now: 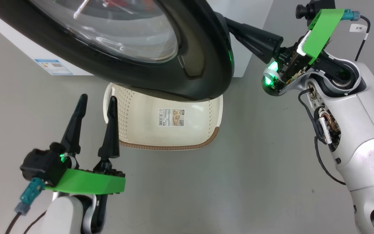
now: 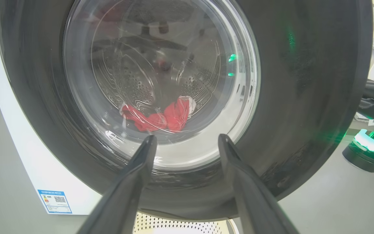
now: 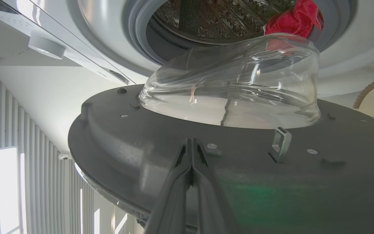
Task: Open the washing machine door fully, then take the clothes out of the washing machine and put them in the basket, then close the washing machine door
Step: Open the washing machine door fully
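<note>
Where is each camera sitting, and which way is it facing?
Head view: on the head, looking down at the basket and door; open left gripper, shut right gripper and forearm show.
Left wrist view: faces the door's outside; own fingers spread.
Right wrist view: faces the door's inner side and drum; own fingers pressed together.
Both wrist views share the red clothes, seen from opposite sides of the door.

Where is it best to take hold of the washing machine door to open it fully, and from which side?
Probably the free edge of the washing machine door, by the latch hook, coming from the robot's right, behind it. The glass bowl bulges and offers no pinch; the latch marks the side that swings. The shut right end effector is at that inner face.
</note>
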Available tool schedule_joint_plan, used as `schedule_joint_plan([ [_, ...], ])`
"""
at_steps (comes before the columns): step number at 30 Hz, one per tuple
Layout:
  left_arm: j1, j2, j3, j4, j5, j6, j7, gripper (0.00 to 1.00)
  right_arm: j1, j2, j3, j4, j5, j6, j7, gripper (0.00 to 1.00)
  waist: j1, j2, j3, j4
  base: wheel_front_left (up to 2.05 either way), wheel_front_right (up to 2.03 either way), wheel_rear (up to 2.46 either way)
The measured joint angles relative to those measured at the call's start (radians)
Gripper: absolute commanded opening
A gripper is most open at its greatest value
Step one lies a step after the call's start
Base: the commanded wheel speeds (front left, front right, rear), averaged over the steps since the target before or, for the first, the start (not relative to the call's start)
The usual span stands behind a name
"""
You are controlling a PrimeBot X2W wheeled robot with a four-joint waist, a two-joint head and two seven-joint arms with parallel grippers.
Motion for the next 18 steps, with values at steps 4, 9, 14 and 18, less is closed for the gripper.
schedule_joint_plan([
  [4, 0.000, 0.000, 0.001, 0.006, 0.000, 0.000, 0.000, 1.00, 0.002, 0.000, 0.003, -0.002, -0.005, 0.000, 0.018, 0.00, 0.0000, 0.0000, -0.008, 0.003, 0.00, 0.00, 0.00],
  [9, 0.001, 0.000, 0.006, 0.011, 0.000, 0.000, 0.000, 1.00, 0.026, 0.001, 0.011, -0.010, -0.012, 0.000, 0.032, 0.00, -0.0001, 0.0000, -0.024, 0.010, 0.00, 0.00, 0.00],
  [14, 0.006, 0.000, 0.012, 0.015, -0.001, 0.006, 0.000, 1.00, 0.056, 0.002, 0.016, -0.007, -0.016, 0.000, 0.038, 0.00, 0.0000, 0.0000, -0.047, 0.023, 0.00, 0.00, 0.00],
  [18, 0.032, 0.000, 0.017, 0.022, -0.003, 0.011, 0.000, 1.00, 0.075, 0.003, 0.022, -0.001, -0.023, 0.000, 0.045, 0.00, 0.0000, 0.0000, -0.071, 0.036, 0.00, 0.00, 0.00],
])
